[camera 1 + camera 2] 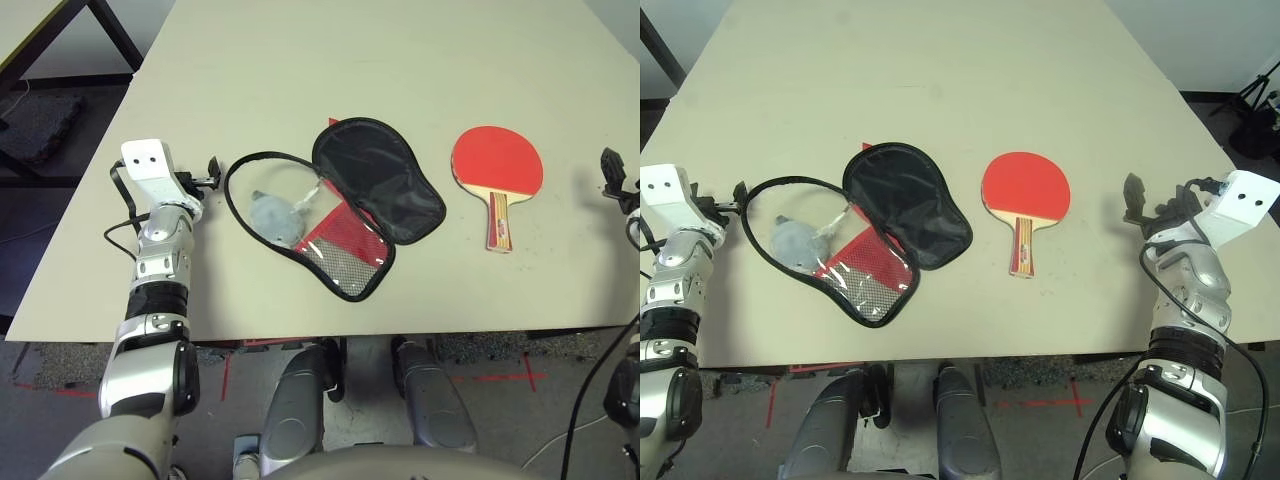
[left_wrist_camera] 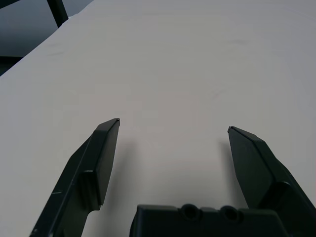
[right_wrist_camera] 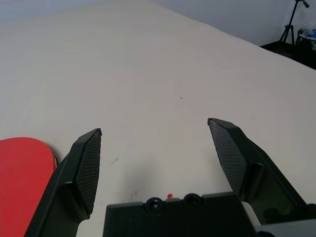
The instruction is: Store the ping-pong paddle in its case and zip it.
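Note:
The ping-pong paddle lies flat on the table right of centre, red face up, its striped wooden handle pointing at the near edge. Left of it the case lies unzipped and spread open, black lining up, with its red half and mesh pocket toward the near edge. A pale grey lump on a string rests inside the zipper loop. My left gripper stands open just left of the case with nothing in it. To the right of the paddle, my right gripper is open and holds nothing.
The beige table stretches far back with bare surface behind the case and paddle. Its near edge runs just below the case. A dark table frame stands at the back left, and a tripod off the table's right side.

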Tool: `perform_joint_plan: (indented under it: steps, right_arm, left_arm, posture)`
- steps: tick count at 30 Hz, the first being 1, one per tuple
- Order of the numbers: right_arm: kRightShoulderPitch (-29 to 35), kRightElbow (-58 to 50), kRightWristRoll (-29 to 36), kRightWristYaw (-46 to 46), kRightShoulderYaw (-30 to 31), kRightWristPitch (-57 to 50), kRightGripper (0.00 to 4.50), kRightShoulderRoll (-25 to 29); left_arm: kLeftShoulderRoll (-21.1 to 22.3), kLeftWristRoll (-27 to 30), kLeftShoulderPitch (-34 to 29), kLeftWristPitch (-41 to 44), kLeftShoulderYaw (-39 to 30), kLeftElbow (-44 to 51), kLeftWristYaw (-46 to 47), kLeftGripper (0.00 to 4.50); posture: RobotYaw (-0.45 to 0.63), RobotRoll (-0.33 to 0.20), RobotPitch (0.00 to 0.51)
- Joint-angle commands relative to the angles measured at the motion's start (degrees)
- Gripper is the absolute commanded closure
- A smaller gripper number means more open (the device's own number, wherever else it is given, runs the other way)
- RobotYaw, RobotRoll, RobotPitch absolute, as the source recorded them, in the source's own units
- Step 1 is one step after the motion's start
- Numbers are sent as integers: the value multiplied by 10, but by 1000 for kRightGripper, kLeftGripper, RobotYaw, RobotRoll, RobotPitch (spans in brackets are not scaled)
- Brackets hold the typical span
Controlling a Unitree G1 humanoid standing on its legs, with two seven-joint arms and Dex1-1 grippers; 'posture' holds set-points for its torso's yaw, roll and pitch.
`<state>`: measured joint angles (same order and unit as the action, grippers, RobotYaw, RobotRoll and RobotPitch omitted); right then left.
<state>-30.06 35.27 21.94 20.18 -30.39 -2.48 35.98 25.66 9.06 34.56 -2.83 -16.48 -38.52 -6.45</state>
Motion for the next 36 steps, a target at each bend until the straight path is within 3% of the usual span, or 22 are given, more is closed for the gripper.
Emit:
perform_joint_plan:
  steps: [1,5,8,14,18,21,25,31,36]
  right_arm:
    - [7,5,0,-4,0,-1,42,-2]
    - [3,11,-5,0,5,-2,42,3]
    - [1,6,-5,4,4,-12,42,16]
    - [-9,-44,1,21,20,-78,42,45]
    - [-15,-89,12,27,30,-151,42,56]
    - [-24,-138,24,23,41,-229,42,61]
    - [-38,-212,30,-7,58,-337,42,57]
    - [-70,-335,54,-82,73,-556,42,28]
    - [-68,-465,62,-154,72,-756,42,-44]
  left_arm:
    - [-5,-2,-17,10,2,8,-1,0]
    - [-5,-7,-13,5,14,-3,-22,0]
    - [30,4,18,16,5,-4,-53,0]
    - [135,27,164,62,14,-62,-206,0]
    - [166,21,273,96,42,-115,-302,0]
    - [157,18,323,123,76,-108,-384,0]
    - [129,24,338,154,109,-77,-453,0]
    - [73,39,291,196,143,11,-518,0]
    - [32,54,230,246,166,113,-528,0]
  posture:
    - [-56,0,246]
    - [-58,0,236]
    - [-54,0,235]
    - [-45,0,236]
    - [-21,0,228]
    - [-15,0,213]
    - [-36,0,196]
    - [-83,0,173]
    - [-108,0,164]
